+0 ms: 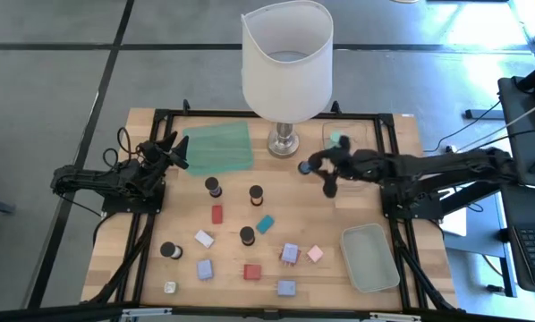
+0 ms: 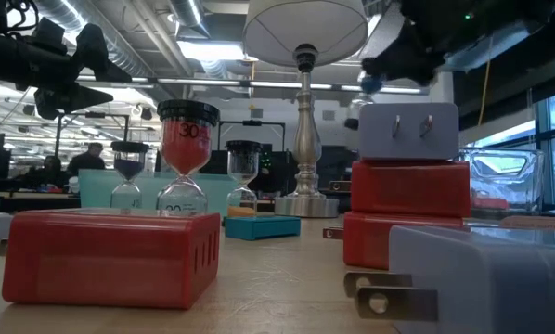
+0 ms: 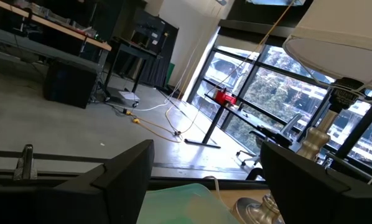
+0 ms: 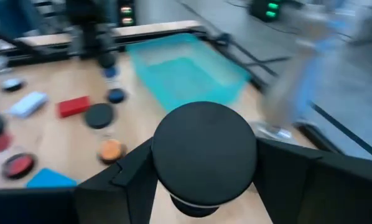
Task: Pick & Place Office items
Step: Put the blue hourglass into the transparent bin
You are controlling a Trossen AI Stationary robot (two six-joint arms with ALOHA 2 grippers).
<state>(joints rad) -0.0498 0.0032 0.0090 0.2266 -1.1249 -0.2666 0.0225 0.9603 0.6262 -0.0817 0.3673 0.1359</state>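
Carrying a dark-capped cylinder [image 4: 203, 155] above the table, the right gripper [image 1: 314, 167] hangs just at four o'clock of the lamp base [image 1: 284, 141], fingers closed on the piece's sides below its round cap. The clear tray [image 1: 360, 136] holding a teal piece [image 1: 336, 140] lies at one o'clock of the gripper; a second tray [image 1: 371, 258] sits at five o'clock, near the table's front edge. Left gripper [image 1: 172, 152] waits partly open at the nine o'clock side, over the green mat [image 1: 218, 148]. Remaining office items [image 1: 247, 235] are scattered at seven o'clock of the carried one.

Judgement: keep the cylinder upright, clear the lamp base, swing over the chosen tray's middle, lower before opening so it does not roll or topple.
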